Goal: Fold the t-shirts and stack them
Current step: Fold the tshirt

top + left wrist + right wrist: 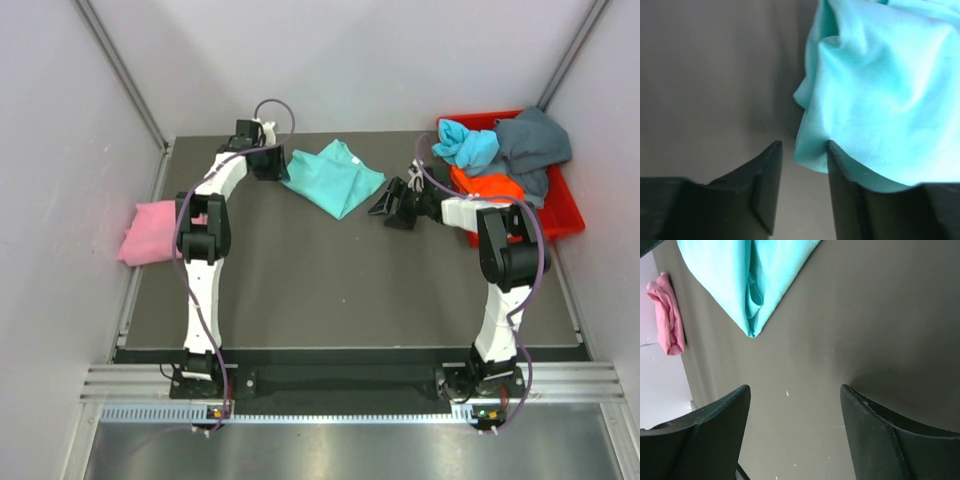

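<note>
A teal t-shirt (335, 177) lies crumpled at the back middle of the dark table. My left gripper (280, 168) is at its left edge. In the left wrist view the gripper (804, 145) is open, with the teal cloth (875, 95) draped against the right finger (845, 190) and its hem just at the gap. My right gripper (386, 207) is open and empty, low over bare table to the right of the shirt. In the right wrist view the gripper (795, 387) faces the shirt's folded point (752, 285). A pink t-shirt (150, 232) lies folded at the left edge and also shows in the right wrist view (669, 315).
A red bin (565, 215) at the back right holds a light blue shirt (468, 143), an orange shirt (490, 187) and a dark grey-blue shirt (535, 140). White walls close in the table at the back and both sides.
</note>
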Available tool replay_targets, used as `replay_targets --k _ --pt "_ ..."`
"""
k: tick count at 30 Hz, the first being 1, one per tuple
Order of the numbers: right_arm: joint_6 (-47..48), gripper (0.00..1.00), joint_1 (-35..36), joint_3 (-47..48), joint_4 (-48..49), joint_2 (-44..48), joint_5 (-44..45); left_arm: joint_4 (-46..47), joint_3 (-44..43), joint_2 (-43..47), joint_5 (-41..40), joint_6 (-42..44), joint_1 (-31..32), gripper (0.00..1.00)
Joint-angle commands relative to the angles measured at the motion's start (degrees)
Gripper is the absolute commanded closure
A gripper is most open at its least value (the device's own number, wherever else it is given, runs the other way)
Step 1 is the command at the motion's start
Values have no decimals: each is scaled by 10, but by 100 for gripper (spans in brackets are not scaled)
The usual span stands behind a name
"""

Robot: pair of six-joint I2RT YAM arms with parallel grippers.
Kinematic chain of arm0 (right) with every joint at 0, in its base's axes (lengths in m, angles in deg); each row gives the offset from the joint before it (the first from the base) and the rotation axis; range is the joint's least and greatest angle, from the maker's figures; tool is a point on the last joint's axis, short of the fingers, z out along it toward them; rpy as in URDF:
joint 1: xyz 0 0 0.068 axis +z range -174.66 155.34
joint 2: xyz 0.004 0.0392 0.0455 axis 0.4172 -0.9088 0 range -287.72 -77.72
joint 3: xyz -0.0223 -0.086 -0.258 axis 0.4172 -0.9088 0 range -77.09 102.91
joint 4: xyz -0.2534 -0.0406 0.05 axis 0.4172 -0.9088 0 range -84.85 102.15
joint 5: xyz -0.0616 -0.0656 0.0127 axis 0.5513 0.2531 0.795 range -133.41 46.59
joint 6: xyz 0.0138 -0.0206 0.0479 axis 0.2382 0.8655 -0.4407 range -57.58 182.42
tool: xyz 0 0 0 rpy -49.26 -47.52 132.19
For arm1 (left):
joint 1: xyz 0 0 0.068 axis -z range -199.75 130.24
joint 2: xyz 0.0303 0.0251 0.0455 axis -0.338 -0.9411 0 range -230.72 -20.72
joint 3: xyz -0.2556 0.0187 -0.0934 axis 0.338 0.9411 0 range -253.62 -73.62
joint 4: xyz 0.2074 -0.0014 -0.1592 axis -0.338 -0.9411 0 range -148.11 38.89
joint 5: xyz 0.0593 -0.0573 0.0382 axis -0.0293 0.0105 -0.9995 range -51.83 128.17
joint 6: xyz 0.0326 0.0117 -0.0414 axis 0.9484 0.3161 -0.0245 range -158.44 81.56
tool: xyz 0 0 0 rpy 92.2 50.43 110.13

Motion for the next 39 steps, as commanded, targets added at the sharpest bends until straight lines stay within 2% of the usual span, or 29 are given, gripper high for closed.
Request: replay_targets --k 1,4,11,13,20,31,32,33,34,35,37,39 --pt "16 27 -7 0 5 32 11 22 -6 11 54 -1 4 56" --pt "17 28 -8 3 9 30 14 21 18 22 83 -5 7 70" --pt "20 29 -6 3 13 30 19 20 58 38 130 -19 12 81" --pt "22 29 -6 1 12 34 20 19 74 50 142 -24 12 88" --pt "21 29 -4 -11 17 48 25 24 171 115 174 -43 13 91" --pt "19 30 4 -69 21 108 26 15 269 185 185 -37 20 95" --pt "21 30 5 -72 21 113 26 14 280 189 183 -36 20 92" --pt "22 30 5 -75 21 120 26 11 283 197 178 -37 21 76" --pt "29 30 4 -74 20 123 26 8 284 200 175 -39 21 65" --pt "33 30 4 -71 19 123 25 -5 278 203 166 -39 21 45" --pt "41 30 4 -58 14 118 22 -15 268 221 155 -29 21 25" --pt "52 30 4 -24 9 107 17 -25 255 246 139 -22 21 19"
